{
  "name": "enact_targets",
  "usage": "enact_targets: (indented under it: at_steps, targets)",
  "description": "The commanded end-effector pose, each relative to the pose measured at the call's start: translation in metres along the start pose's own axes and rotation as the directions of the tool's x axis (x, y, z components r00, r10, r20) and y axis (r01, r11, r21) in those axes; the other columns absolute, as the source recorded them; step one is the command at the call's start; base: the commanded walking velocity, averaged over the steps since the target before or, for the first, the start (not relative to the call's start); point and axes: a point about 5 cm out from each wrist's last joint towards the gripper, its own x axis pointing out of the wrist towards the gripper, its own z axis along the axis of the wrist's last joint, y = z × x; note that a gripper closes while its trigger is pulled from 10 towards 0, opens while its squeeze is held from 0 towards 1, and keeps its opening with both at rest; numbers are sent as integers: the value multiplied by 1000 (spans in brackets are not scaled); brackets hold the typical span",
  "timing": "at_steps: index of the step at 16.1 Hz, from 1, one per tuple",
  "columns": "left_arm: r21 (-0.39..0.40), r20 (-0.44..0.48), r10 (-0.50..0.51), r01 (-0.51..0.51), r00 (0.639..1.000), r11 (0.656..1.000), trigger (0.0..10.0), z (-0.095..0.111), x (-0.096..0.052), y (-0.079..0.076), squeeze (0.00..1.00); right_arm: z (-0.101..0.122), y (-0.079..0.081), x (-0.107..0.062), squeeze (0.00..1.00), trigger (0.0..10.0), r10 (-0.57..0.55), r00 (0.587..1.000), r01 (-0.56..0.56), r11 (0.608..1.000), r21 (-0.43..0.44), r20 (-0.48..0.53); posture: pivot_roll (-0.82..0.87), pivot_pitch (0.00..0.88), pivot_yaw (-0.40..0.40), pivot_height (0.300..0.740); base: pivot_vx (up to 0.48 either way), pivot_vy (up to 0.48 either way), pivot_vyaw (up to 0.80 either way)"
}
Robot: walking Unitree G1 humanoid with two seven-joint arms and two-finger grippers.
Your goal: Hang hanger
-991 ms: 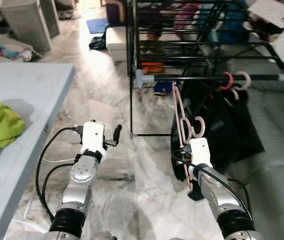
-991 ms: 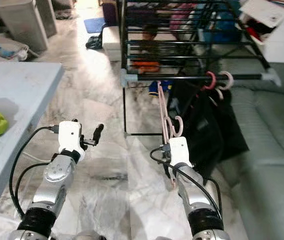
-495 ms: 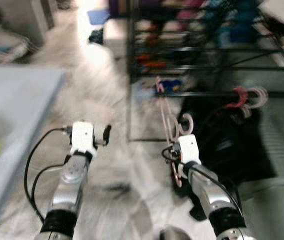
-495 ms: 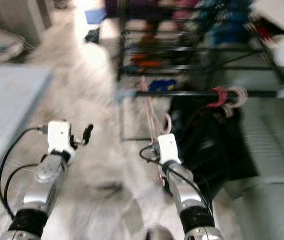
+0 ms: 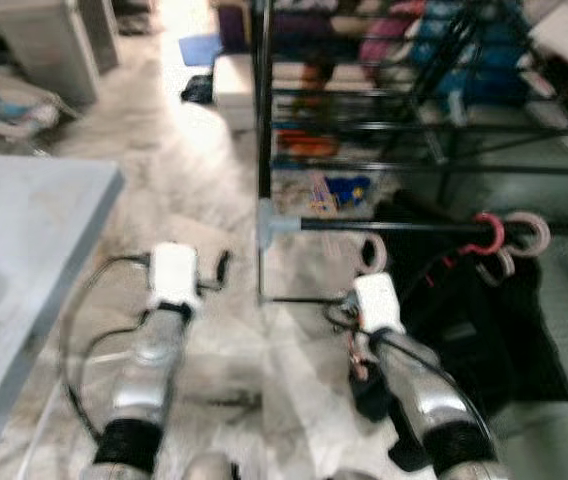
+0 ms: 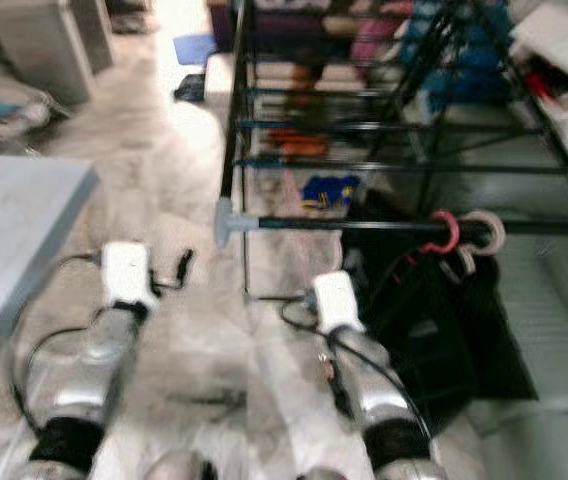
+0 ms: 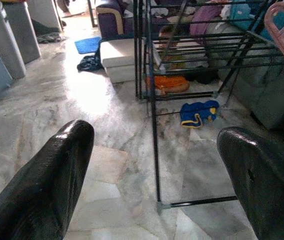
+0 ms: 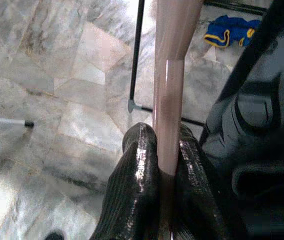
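Both head views are blurred, so fine detail is lost. The pale pink plastic hanger (image 8: 168, 90) runs out past the frame edge in the right wrist view, and its lower end is hidden between the right hand's (image 8: 164, 197) black fingers (image 8: 137, 185). In the head views its hook (image 5: 372, 252) sits just below the black metal rail (image 5: 404, 226), contact unclear. The grey table (image 5: 24, 230) is cut off at the left edge.

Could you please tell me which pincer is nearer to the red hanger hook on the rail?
Right. The right pincer, clamping the pink hanger, sits below the rail, left of the red hook. The left pincer is farther left, beyond the rack post.
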Motion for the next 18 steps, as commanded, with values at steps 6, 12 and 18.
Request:
enact_targets:
  at_steps: [6,12,18]
  targets:
    - [-5,-21,-41,41,999,999,10000,0,0,-4,0,17,18,-10,0,10000,66,995,-59,994,-87,73,40,0,0,740,0,0,0]
    - [-47,-35,-69,67,997,997,10000,-1,-2,-5,0,48,9,14,0,10000,-41,996,36,997,68,84,66,0,-17,740,0,122,0]
    - [-45,-42,-87,85,995,995,10000,-2,-3,-10,0,41,-16,11,0,10000,-233,971,221,958,185,47,58,0,-22,740,0,480,0]
